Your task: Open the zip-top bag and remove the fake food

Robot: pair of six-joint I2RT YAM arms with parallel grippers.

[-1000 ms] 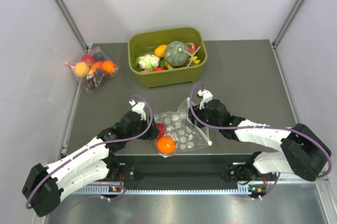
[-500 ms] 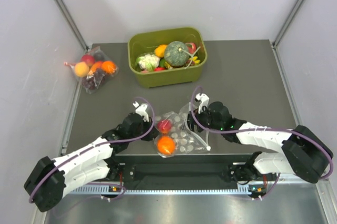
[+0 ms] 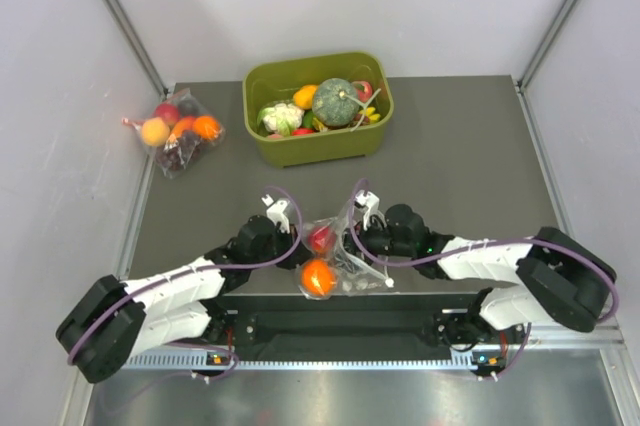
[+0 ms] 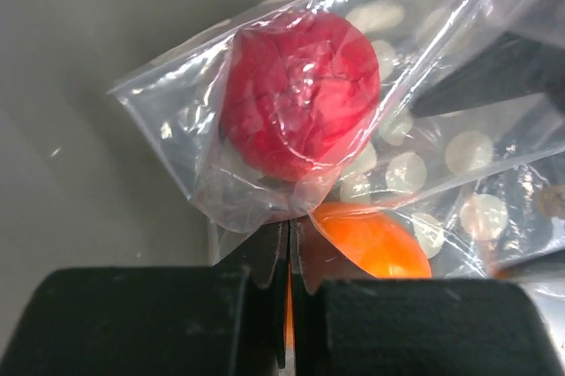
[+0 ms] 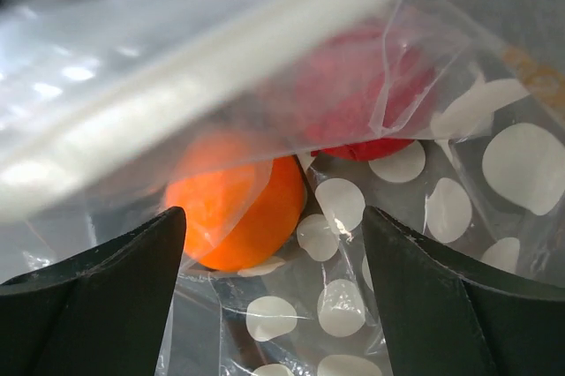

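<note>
Top view: zip-top bag (image 3: 347,271), clear with white dots, lies on the desk (image 3: 450,146) at its near edge, between the two end effectors.

Contents: red fruit (image 3: 320,238) and orange fruit (image 3: 317,277), both inside the film at the bag's left end. The orange one sits nearer the desk edge, and the two are just beside each other.

Left end effector (image 3: 290,241): clenched. In the left wrist view the fingers (image 4: 265,257) meet with only a thin slit between them, pinching a fold of the bag film at its lower edge. The red fruit (image 4: 300,94) is just above the pinch and the orange fruit (image 4: 371,239) is to its right, both behind plastic.

Right end effector (image 3: 362,236): released, at the bag's right side. In the right wrist view the fingers (image 5: 97,297) stand wide apart with dotted film between them. Whether they touch the film cannot be told. The bag's white zip strip (image 5: 221,67) crosses the upper frame, blurred. The orange fruit (image 5: 234,208) and red fruit (image 5: 371,102) show through the film.

Far side of desk: green tub (image 3: 300,154) holding a dark green pumpkin (image 3: 335,101), a cauliflower (image 3: 280,116) and other toy produce. A small dotless bag (image 3: 178,131) of fruit lies at the left edge, well apart from the dotted bag.
</note>
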